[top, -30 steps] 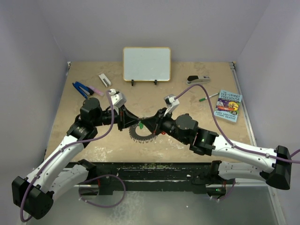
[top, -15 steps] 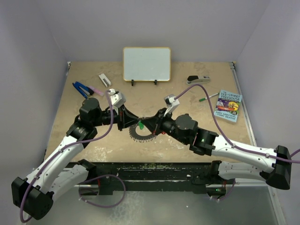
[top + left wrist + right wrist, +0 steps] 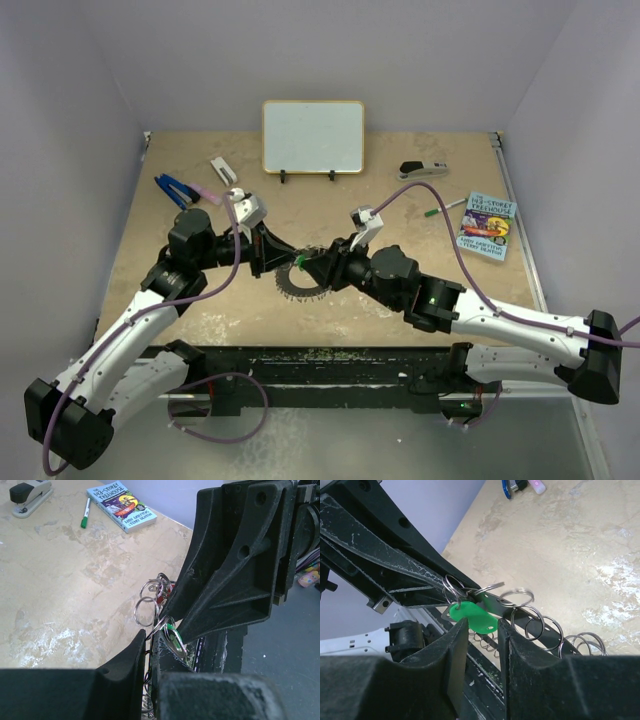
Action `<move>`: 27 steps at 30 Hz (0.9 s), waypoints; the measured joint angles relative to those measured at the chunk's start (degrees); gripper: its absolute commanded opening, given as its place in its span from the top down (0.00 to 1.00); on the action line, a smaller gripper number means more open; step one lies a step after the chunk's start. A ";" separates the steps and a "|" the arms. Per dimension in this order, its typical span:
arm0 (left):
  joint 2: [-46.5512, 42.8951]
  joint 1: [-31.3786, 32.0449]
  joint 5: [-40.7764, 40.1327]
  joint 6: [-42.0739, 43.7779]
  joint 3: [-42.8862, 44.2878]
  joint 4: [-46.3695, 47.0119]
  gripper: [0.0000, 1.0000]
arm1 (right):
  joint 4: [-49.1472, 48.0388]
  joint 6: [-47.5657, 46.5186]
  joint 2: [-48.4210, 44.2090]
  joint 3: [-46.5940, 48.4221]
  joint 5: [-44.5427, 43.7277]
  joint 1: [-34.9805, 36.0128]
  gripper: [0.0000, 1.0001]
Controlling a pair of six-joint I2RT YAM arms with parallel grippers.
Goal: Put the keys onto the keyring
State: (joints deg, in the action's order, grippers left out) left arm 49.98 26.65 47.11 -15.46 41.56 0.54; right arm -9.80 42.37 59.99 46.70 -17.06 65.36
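The keyring [image 3: 303, 291], a flat ring fringed with small silver split rings, is lifted at its far rim between the two grippers. My left gripper [image 3: 273, 257] is shut on that rim, and thin metal shows pinched in its narrow gap in the left wrist view [image 3: 150, 639]. The green key [image 3: 471, 616] hangs from a split ring at the rim, and its head sits between my right gripper's fingertips [image 3: 482, 626], which are opening. It also shows in the top view [image 3: 298, 262] and the left wrist view [image 3: 172, 633]. I cannot make out the red key clearly.
A whiteboard [image 3: 312, 136] stands at the back. A stapler [image 3: 423, 169], a green-capped pen [image 3: 440, 208] and a book [image 3: 486, 226] lie at the right. A blue-handled tool [image 3: 175, 188] and a small white item [image 3: 222, 170] lie at the back left.
My right gripper has opened and hardly moved sideways. The green key has shifted a little toward the far side. The left arm is nearly still.
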 measured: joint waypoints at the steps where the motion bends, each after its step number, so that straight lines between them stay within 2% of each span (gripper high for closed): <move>1: 0.00 0.00 -0.07 0.00 0.00 0.02 0.96 | 0.09 -0.04 0.00 0.00 -0.07 0.00 0.64; 19: -0.02 -0.02 -0.66 -0.42 0.00 0.02 0.96 | -1.31 -1.68 2.84 0.00 1.84 0.00 0.58; 27: -0.02 -0.02 -1.20 0.28 0.00 -0.79 0.96 | -0.55 -2.08 -3.04 0.00 1.46 0.00 0.61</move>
State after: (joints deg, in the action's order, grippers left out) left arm 49.95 26.63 45.91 -15.18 41.56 -0.25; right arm -10.35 40.29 56.95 46.70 -15.59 65.36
